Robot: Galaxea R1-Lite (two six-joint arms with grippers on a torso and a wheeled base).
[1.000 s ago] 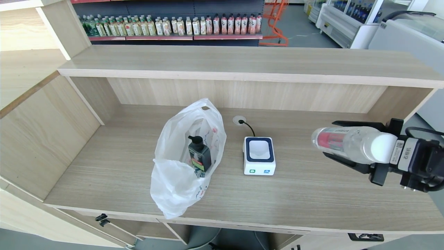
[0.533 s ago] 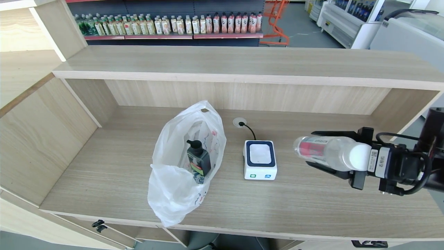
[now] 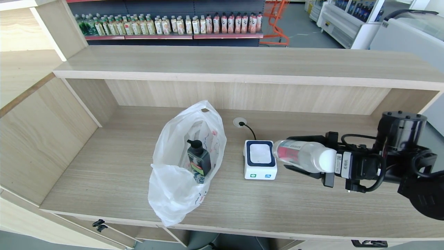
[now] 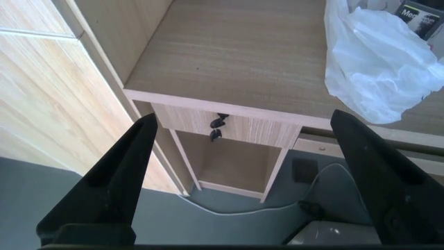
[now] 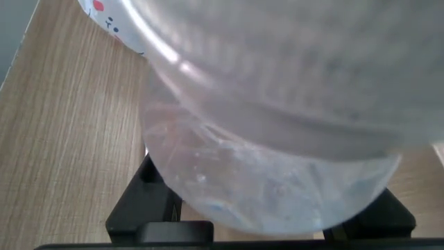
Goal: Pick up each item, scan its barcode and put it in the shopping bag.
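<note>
One arm, the right, stretches level over the counter [image 3: 121, 166], its gripper [image 3: 288, 152] clamped on a clear bottle [image 3: 301, 155] lying sideways, base above the scanner's [image 3: 260, 159] right edge. Left of the scanner stands the bag [image 3: 173, 187], holding a pump bottle [image 3: 198, 160]. From the left wrist, the left gripper [image 4: 243, 118] hangs spread wide above the level of the counter's front edge. From the right wrist, the bottle sits between black fingers [image 5: 139, 201].

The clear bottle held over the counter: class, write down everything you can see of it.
The bottle is clear plastic with a red label and a white cap. It is held on its side above the counter, with its cap toward the wrist and its base pointing at the scanner, reaching that device's edge. The black jaws of the right gripper clamp it, one on each side; nothing else touches it.
</note>
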